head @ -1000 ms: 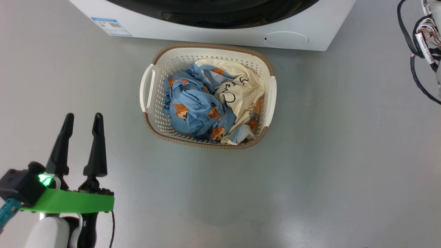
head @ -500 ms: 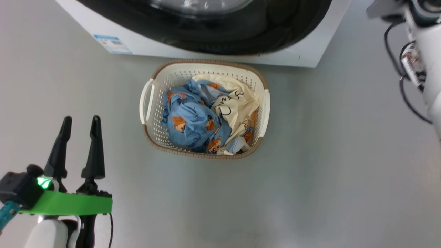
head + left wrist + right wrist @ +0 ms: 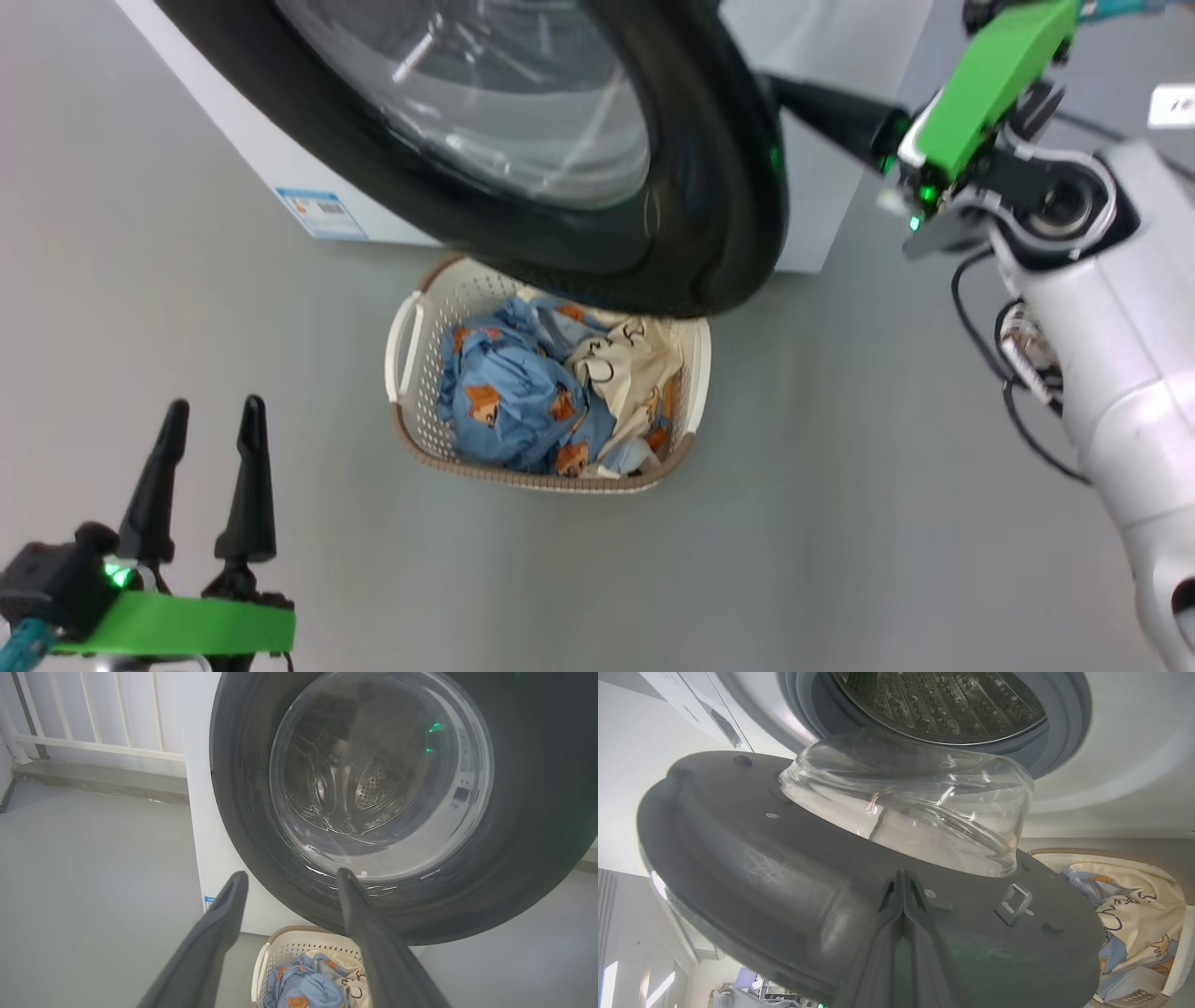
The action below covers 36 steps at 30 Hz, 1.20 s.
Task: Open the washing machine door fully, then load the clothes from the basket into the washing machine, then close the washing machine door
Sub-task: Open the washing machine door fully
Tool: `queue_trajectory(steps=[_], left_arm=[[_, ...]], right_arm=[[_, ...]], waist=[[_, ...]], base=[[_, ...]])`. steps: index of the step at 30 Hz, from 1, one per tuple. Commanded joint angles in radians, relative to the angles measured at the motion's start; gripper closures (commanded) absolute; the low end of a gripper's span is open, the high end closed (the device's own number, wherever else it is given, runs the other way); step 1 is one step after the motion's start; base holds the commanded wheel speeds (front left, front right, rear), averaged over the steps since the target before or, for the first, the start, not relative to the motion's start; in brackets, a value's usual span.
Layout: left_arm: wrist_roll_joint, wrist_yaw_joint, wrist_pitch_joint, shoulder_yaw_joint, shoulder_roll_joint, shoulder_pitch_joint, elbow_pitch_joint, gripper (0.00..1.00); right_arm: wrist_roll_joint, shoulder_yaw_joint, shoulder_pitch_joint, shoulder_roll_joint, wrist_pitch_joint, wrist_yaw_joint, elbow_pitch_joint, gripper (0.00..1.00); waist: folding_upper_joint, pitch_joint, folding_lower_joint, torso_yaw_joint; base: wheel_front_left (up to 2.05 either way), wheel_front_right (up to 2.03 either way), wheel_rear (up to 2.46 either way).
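Observation:
The washing machine door point(image 3: 691, 187), black-rimmed with a clear glass bowl, stands swung out from the white washing machine point(image 3: 224, 131) and overhangs the far edge of the basket point(image 3: 403, 347). The clothes lie in the basket: a blue bear-print garment point(image 3: 504, 411) and a cream one point(image 3: 635, 369). My right gripper point(image 3: 784, 91) reaches behind the door's free edge. In the right wrist view it point(image 3: 903, 875) is shut, tips against the door's dark grey inner face point(image 3: 761, 858), with the steel drum point(image 3: 943, 700) above. My left gripper point(image 3: 201, 411) hangs open at lower left, point(image 3: 292, 873) facing the door.
Grey floor lies all around the basket. A white railing point(image 3: 93, 714) over a low ledge runs left of the machine. My right forearm with looped cables point(image 3: 1018, 373) fills the right side of the head view.
The head camera has tilted up. The door has swung out from the machine front and now hangs over the basket. My right gripper has come into view behind it. The left gripper stays open.

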Motion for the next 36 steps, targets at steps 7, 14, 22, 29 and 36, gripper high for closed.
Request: queue_trajectory(steps=[7, 14, 22, 29, 36], left_arm=[[0.051, 0.001, -0.006, 0.032, 0.031, 0.048, 0.005, 0.0], [0.077, 0.001, -0.006, 0.025, 0.025, 0.08, 0.024, 0.0], [0.093, 0.001, -0.006, 0.021, 0.022, 0.099, 0.04, 0.0], [0.111, 0.001, -0.006, 0.014, 0.02, 0.115, 0.052, 0.0], [0.12, 0.001, -0.006, 0.013, 0.025, 0.123, 0.056, 0.0]], right_arm=[[0.055, 0.011, 0.132, 0.022, 0.049, 0.008, -0.079, 1.0], [0.094, 0.001, 0.237, 0.021, 0.07, 0.008, -0.09, 1.0], [0.114, 0.003, 0.314, 0.044, 0.084, 0.008, -0.097, 1.0], [0.129, 0.007, 0.369, 0.063, 0.11, 0.008, -0.104, 1.0], [0.139, 0.009, 0.408, 0.084, 0.125, 0.008, -0.124, 1.0]], waist=[[0.0, -0.127, 0.0001, 0.025], [0.0, -0.189, 0.0001, 0.076], [0.0, -0.237, 0.0001, 0.137], [0.0, -0.282, 0.0001, 0.198], [0.0, -0.3, 0.0001, 0.246]], base=[[0.0, 0.0, 0.0], [0.0, 0.0, 0.0], [0.0, 0.0, 0.0], [0.0, 0.0, 0.0], [0.0, 0.0, 0.0]])
